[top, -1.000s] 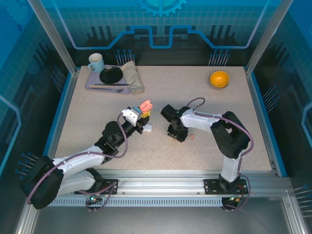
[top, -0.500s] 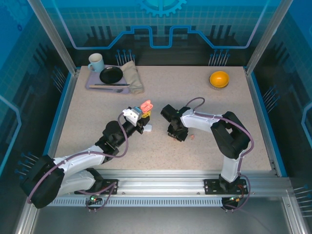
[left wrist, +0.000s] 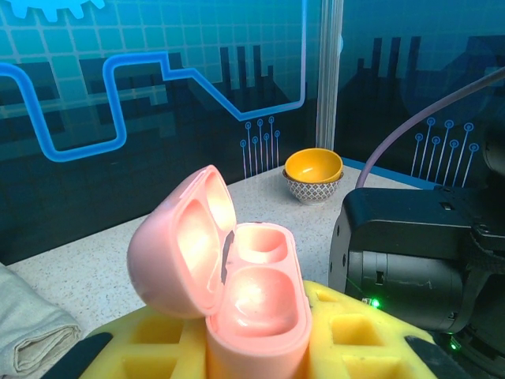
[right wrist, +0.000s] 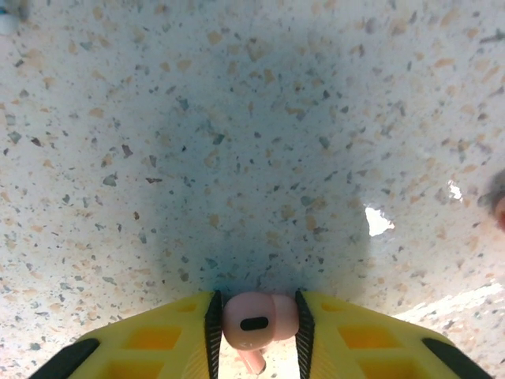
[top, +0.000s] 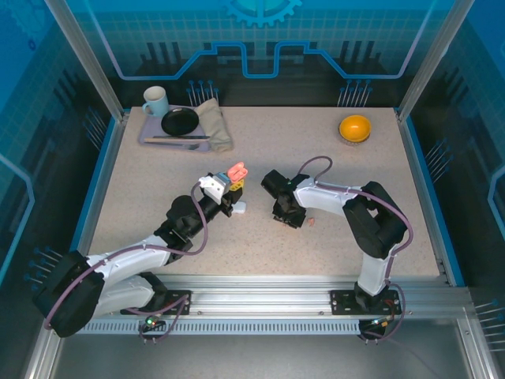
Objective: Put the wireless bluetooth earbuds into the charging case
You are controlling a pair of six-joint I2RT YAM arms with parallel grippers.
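Where the top camera looks down on the table (top: 142, 181), the left gripper (top: 233, 182) is clamped on the pink charging case (top: 236, 170), holding it up off the surface with its lid swung open. Just right of that case, the right gripper (top: 285, 216) points down at the table. A small white item (top: 239, 207) lies just on the near side of the case, between the two grippers. A loose pink bud (top: 312, 223) rests on the table to the case's right, just past the right gripper. An orange bowl (top: 355, 128) stands well off to the case's far right. A tray (top: 144, 136) with a mug (top: 155, 101), a black plate (top: 180, 121) and a cloth (top: 215, 125) sits well off to its far left.

Through the left wrist camera, the case stands upright between the left yellow fingers (left wrist: 347, 324), its lid tipped to the left and both inner wells showing. The right arm's black housing (left wrist: 410, 253) sits just right of the case. Beyond the case, the orange bowl nests in a patterned bowl (left wrist: 314, 189).

Through the right wrist camera, the right yellow fingers (right wrist: 355, 332) pinch a salmon-pink earbud (right wrist: 259, 317) just above the speckled table. A blurred pink spot (right wrist: 499, 209) at the right edge cannot be identified.
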